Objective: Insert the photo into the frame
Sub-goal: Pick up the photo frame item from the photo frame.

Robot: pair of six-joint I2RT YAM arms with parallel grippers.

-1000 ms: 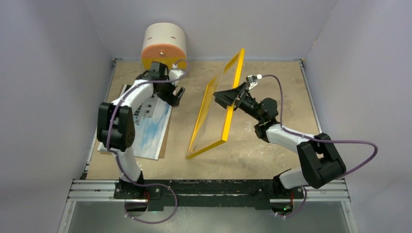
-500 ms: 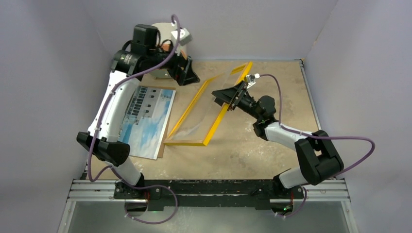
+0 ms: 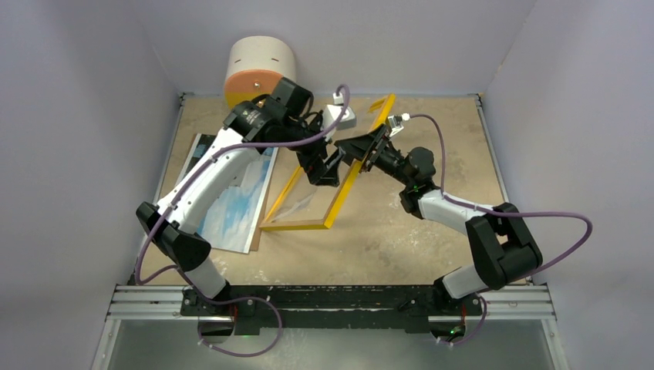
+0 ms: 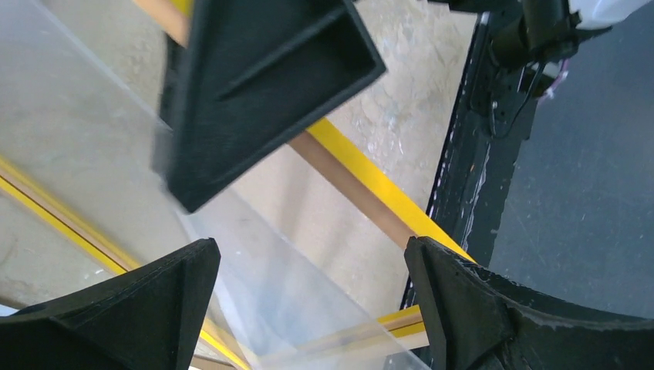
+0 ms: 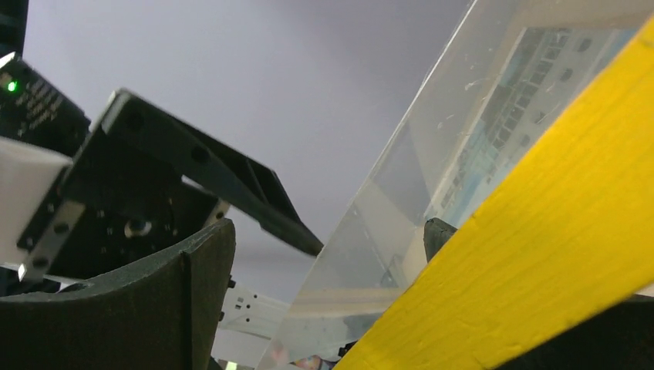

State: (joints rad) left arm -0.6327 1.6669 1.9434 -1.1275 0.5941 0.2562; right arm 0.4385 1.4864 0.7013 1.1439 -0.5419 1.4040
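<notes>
TABLETOP SCENE: A sandy beige tabletop (image 3: 432, 231) carries a thin bright-yellow rectangular picture frame (image 3: 342, 194) at centre, tilted with its far end raised. The glossy sky-and-building photo print (image 3: 231, 208) lies flat at the frame's 9 o'clock. The right gripper (image 3: 372, 148) clamps the frame's 3 o'clock rail. The left gripper (image 3: 328, 171) hangs spread wide over the clear pane (image 4: 92, 154).

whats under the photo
A brown sheet; only a thin strip shows beside the photo, on its edge nearest the frame. The photo covers the rest, so anything else beneath cannot be seen.
</notes>
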